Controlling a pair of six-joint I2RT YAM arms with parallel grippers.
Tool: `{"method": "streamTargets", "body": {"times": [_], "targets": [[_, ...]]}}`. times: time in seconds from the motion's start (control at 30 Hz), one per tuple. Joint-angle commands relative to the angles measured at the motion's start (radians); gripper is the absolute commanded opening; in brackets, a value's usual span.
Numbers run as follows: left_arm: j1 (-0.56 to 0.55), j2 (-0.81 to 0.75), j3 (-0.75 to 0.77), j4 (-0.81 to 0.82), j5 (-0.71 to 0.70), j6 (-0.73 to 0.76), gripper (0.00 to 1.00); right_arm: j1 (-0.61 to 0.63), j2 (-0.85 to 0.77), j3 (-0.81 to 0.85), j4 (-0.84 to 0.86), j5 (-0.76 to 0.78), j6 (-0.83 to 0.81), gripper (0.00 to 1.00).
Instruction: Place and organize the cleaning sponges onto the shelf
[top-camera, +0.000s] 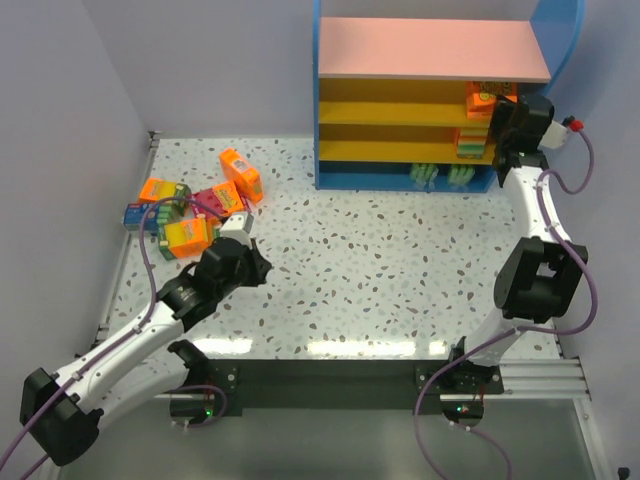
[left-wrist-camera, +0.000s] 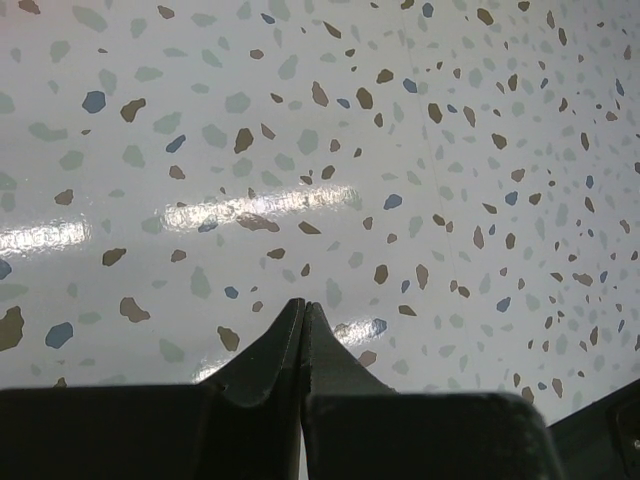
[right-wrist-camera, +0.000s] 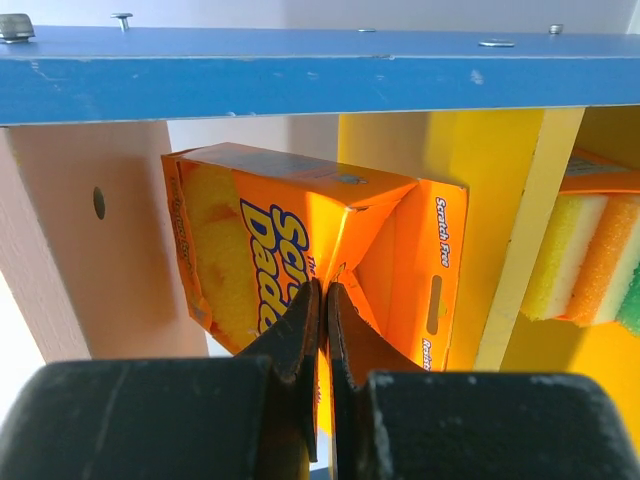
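Right gripper (right-wrist-camera: 322, 290): the black fingers are pressed almost together on a thin folded flap of a glossy orange cardboard pack (right-wrist-camera: 250, 240). The pack is held at the right end of the shelf (top-camera: 430, 50), between the matte pink top board and the first yellow tier. A striped yellow, orange and green sponge (right-wrist-camera: 590, 265) is noted on the tier below. Left gripper (left-wrist-camera: 303, 308): it is closed on nothing, tips touching, over the shiny speckled table (left-wrist-camera: 300, 120). A heap of boxy packs (top-camera: 190, 215), mostly orange with one magenta and one blue, is seen just beyond it at the table's far left.
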Motion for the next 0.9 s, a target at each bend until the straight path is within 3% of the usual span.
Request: {"method": "streamTargets", "body": {"times": [0.0,0.07,0.1,0.13,0.2,0.33,0.63,0.7,0.73,0.87], "targets": [[0.004,-0.009,0.045,0.001,-0.015,-0.01,0.0,-0.002,-0.003,0.04,0.007,0.05,0.013,0.0],[0.004,-0.003,0.045,0.001,-0.014,-0.01,0.0,-0.004,-0.006,0.03,-0.002,0.059,0.013,0.0],[0.004,-0.003,0.045,0.001,-0.012,-0.01,0.0,-0.004,-0.006,0.026,-0.002,0.06,0.015,0.05],[0.004,-0.001,0.045,0.0,-0.012,-0.012,0.0,-0.004,-0.008,0.021,0.003,0.059,0.013,0.19],[0.004,-0.004,0.045,0.0,-0.012,-0.01,0.0,-0.002,-0.013,0.012,0.012,0.057,0.015,0.24],[0.004,-0.006,0.047,-0.003,-0.015,-0.012,0.0,-0.004,-0.014,0.021,0.007,0.059,0.006,0.45],[0.006,-0.029,0.068,-0.014,-0.067,-0.008,0.02,-0.002,-0.127,-0.094,0.113,0.005,0.001,0.5],[0.004,-0.029,0.086,-0.014,-0.105,-0.001,0.09,-0.002,-0.208,-0.169,0.15,-0.034,-0.016,0.51],[0.004,-0.023,0.093,-0.014,-0.122,0.002,0.23,-0.004,-0.236,-0.195,0.156,-0.057,-0.051,0.52],[0.064,0.039,0.148,-0.049,-0.221,0.005,0.5,-0.004,-0.396,-0.35,0.133,-0.202,-0.171,0.59]]}}
